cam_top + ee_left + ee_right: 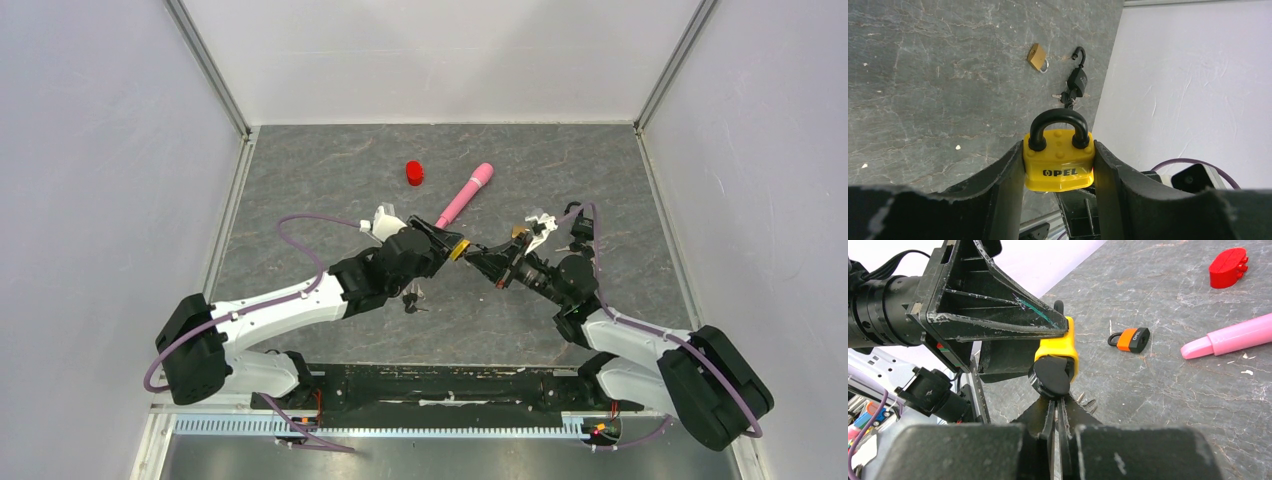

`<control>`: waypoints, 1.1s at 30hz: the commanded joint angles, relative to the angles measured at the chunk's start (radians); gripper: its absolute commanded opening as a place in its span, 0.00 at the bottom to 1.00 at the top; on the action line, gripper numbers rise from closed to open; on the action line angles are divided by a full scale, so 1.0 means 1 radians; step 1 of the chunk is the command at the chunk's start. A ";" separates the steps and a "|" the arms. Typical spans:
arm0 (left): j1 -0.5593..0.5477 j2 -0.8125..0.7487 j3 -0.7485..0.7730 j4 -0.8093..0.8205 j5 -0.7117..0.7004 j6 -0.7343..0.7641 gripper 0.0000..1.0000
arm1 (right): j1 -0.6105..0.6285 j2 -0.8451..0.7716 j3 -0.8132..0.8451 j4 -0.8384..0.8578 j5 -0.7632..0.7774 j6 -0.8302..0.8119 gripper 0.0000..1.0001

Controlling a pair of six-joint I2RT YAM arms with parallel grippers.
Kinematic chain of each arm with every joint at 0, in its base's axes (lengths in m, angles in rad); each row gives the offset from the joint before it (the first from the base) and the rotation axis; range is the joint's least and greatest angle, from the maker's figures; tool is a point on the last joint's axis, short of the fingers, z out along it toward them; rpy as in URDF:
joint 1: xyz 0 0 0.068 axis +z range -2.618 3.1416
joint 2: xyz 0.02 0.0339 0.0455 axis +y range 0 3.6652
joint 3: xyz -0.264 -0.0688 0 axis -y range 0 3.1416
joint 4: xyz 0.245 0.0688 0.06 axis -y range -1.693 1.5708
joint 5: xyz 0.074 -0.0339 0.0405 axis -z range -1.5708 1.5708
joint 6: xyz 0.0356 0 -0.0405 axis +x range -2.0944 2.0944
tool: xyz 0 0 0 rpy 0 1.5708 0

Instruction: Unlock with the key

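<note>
My left gripper (1059, 172) is shut on a yellow padlock (1059, 165) marked OPEL and holds it above the table, fingers on both sides of its body. Its black shackle (1058, 122) is closed. In the top view the padlock (459, 249) sits between the two gripper tips. My right gripper (1056, 401) is shut on a key with a round black head (1050, 376). The head sits against the underside of the yellow padlock (1060, 345). The key's blade is hidden. The right gripper (480, 259) meets the left gripper (452, 247) mid-table.
A small orange padlock (1133, 339), a pink marker (1228, 337) and a red block (1228, 267) lie on the grey table. The marker (465, 194) and red block (415, 173) lie behind the grippers. A brass padlock (1036, 56) and a black padlock with keys (1077, 80) lie toward the right wall.
</note>
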 commanded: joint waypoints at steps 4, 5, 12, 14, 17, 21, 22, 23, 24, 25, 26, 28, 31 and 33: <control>-0.072 0.030 0.029 0.128 0.016 0.032 0.02 | 0.007 0.011 0.082 0.029 0.106 -0.010 0.00; -0.079 0.036 0.031 0.128 0.016 0.032 0.02 | 0.008 0.012 0.086 0.030 0.123 -0.011 0.00; -0.108 0.054 0.020 0.176 0.018 0.045 0.02 | 0.004 0.022 0.102 0.045 0.155 0.017 0.00; -0.106 0.022 -0.015 0.243 -0.009 0.065 0.02 | -0.007 0.024 0.095 0.068 0.128 0.068 0.00; -0.106 -0.041 -0.078 0.370 -0.055 0.133 0.02 | -0.033 0.037 0.078 0.130 0.072 0.184 0.00; -0.103 -0.097 -0.131 0.555 -0.037 0.262 0.02 | -0.065 0.083 0.061 0.249 -0.001 0.371 0.00; -0.103 -0.105 -0.141 0.609 -0.018 0.297 0.02 | -0.070 0.102 0.058 0.295 -0.019 0.424 0.00; -0.103 -0.107 -0.152 0.657 0.008 0.324 0.02 | -0.077 0.122 0.056 0.337 -0.035 0.467 0.00; -0.104 -0.112 -0.159 0.709 0.029 0.349 0.02 | -0.081 0.140 0.055 0.375 -0.048 0.519 0.00; -0.103 -0.114 -0.168 0.747 0.054 0.364 0.02 | -0.085 0.163 0.053 0.424 -0.062 0.568 0.00; -0.103 -0.115 -0.176 0.793 0.072 0.383 0.02 | -0.088 0.182 0.053 0.467 -0.071 0.612 0.00; -0.103 -0.119 -0.193 0.861 0.107 0.415 0.02 | -0.097 0.228 0.052 0.576 -0.089 0.714 0.00; -0.101 -0.121 -0.209 0.943 0.161 0.460 0.02 | -0.107 0.301 0.053 0.745 -0.097 0.874 0.00; -0.097 -0.127 -0.218 0.964 0.183 0.483 0.02 | -0.109 0.344 0.061 0.836 -0.100 0.946 0.00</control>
